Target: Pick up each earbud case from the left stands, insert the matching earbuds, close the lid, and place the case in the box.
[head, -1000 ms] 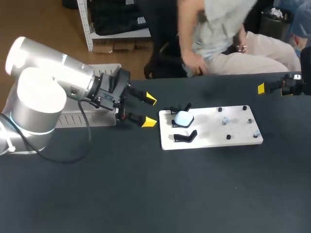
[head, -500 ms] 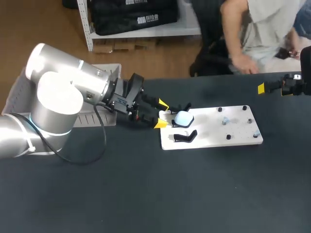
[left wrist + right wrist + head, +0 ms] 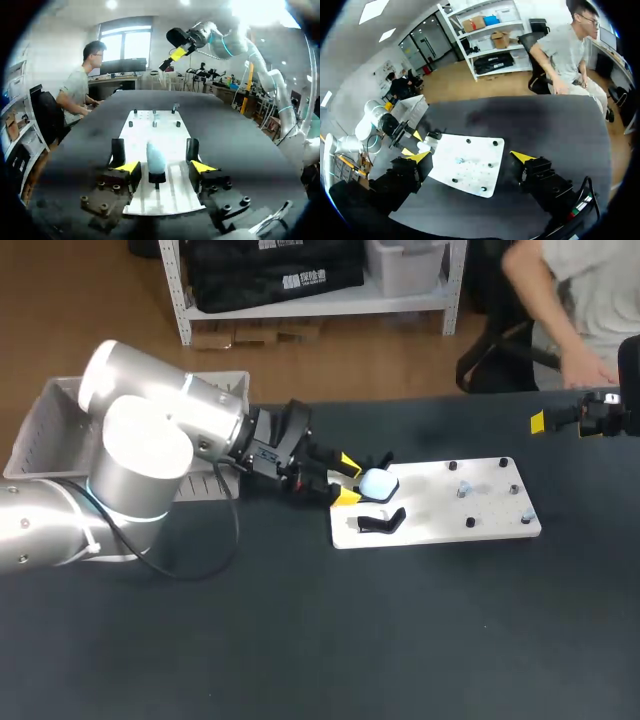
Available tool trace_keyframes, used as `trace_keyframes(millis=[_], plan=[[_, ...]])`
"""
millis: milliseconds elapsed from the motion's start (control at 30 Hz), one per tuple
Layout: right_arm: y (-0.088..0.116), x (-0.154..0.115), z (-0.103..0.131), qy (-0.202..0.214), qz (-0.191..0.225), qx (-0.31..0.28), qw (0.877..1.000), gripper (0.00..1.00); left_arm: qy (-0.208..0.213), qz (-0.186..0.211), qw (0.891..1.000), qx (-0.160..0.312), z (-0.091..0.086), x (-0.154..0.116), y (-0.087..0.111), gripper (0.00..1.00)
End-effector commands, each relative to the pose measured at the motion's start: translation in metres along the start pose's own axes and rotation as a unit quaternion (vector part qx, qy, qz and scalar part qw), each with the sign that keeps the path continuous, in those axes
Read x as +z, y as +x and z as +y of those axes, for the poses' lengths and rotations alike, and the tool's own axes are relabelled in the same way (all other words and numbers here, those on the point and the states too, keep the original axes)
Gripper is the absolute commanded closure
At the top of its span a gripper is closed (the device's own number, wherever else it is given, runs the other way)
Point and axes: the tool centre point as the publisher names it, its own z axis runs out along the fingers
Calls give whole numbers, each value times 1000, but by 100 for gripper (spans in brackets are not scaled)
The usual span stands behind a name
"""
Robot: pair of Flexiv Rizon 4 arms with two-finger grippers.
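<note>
Yellow tips of the left claw [image 3: 347, 480] stand spread to either side of the pale-blue earbud case [image 3: 377, 481], with a gap showing on each side in the left wrist view, so nothing is pinched yet. The case sits upright on its black stand [image 3: 156, 177] at the back-left corner of the white board [image 3: 480, 525]. The case looks smooth and rounded, so I judge that an off-centre squeeze could pop it out forward or tip it off the stand. A finger coming in too low might catch the stand's prongs or the board's edge and drag the whole board; I cannot tell whether the board is fastened down. The empty stand [image 3: 383, 522] lies just beside the nearer finger and could be knocked as the claw closes or lifts. Small pale pieces among the black pegs [image 3: 515, 490], probably the earbuds [image 3: 463, 488], would scatter if the board jolted. Around the board, the dark matte counter [image 3: 300, 640] looks flat and offers plenty of free space in front. The right claw [image 3: 470, 156] hangs well apart at the far right edge, spread wide and holding nothing. The box [image 3: 40, 440] sits off the counter's back-left corner, behind the left arm's own bulk, so carrying the case there may need a wide swing.
</note>
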Motion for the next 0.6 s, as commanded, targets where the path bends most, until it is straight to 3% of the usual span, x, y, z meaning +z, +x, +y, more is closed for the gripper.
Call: trace_keyframes(millis=[33,167,467,600], plan=[[0,0,-1,-2,1,-1,1000,0,2,-3,1000,-1,9,10,2,47],[0,0,-1,-2,1,-1,1000,0,2,-4,1000,-6,11,14,2,49],[0,0,-1,-2,1,-1,1000,0,6,-11,1000,-16,14,20,-1,37],[0,0,-1,-2,1,-1,1000,0,8,-15,1000,-19,14,22,0,40]])
